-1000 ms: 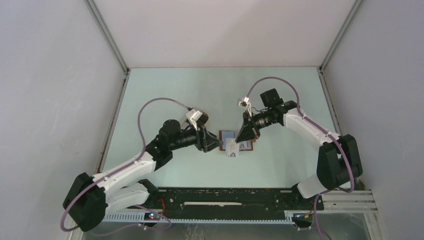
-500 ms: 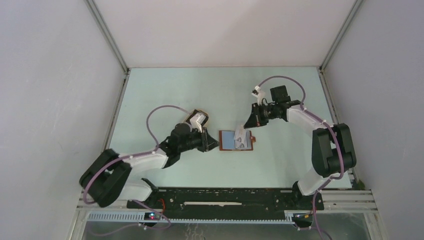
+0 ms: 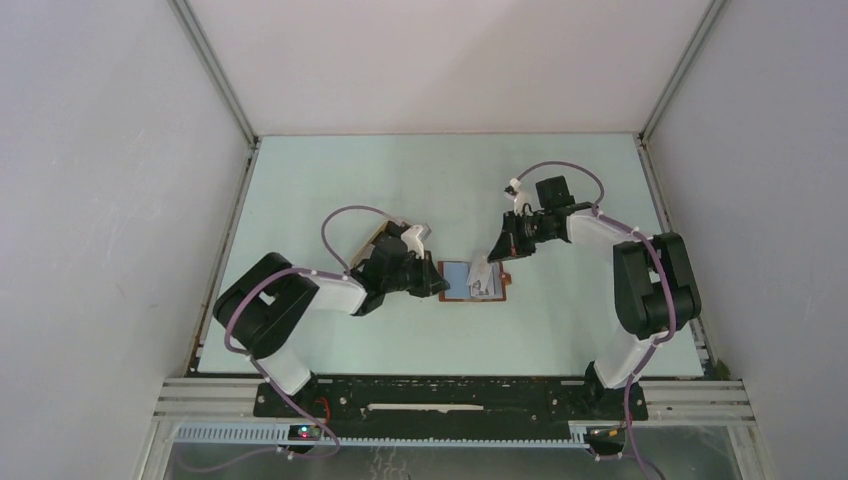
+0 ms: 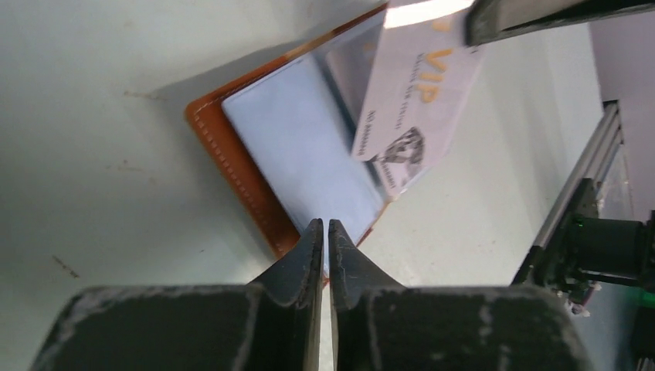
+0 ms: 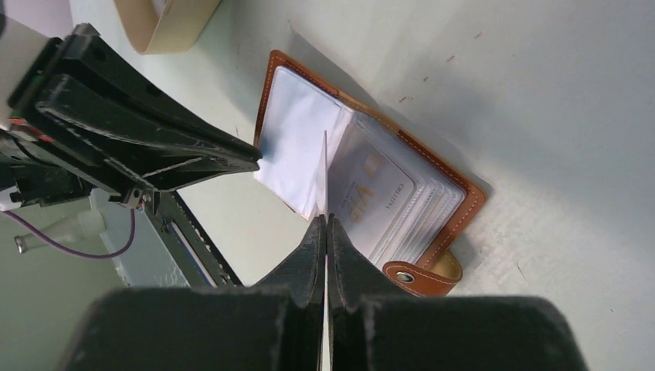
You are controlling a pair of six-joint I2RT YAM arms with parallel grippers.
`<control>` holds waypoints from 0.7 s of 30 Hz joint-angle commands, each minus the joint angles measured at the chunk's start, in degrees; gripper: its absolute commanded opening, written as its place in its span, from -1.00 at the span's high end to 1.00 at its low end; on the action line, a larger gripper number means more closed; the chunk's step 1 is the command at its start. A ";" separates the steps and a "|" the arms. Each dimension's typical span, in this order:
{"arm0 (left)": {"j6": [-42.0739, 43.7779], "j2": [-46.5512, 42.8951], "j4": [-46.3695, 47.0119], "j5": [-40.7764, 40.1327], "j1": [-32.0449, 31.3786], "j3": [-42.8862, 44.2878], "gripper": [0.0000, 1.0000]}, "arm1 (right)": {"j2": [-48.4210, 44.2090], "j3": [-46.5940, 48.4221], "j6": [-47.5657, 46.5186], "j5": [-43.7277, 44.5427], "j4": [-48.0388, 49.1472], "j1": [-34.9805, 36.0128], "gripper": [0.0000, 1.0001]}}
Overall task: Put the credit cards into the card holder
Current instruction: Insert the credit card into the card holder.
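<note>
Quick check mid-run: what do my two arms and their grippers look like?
The left arm and right arm have white links with bulky black joints. A purple cable loops along each. The left gripper and right gripper have black, tapered fingers, scuffed grey near the base.

- The near corner of the card holder [image 4: 228,158] is being covered by the tips of the left tool [image 4: 324,228]. Whether a clear sleeve is being pinched between them cannot be told.
- The top of the white card [image 4: 409,108] is being cut off by the left wrist view's upper edge and partly hidden by a finger of the right tool [image 5: 325,224].
- The small print under the card's large letters is being blurred beyond reading.
- In the right wrist view the card is being shown edge-on, so its face is being hidden.
- The beige tray [image 5: 166,27] is being cropped by that view's top edge.
- From above, the holder's sleeves are being rendered too small to tell apart.
</note>
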 commanded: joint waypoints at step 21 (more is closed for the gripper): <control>1.71 3.86 -2.66 -4.46 -0.22 1.11 0.86 | 1.64 2.88 4.15 9.04 -2.61 3.16 1.00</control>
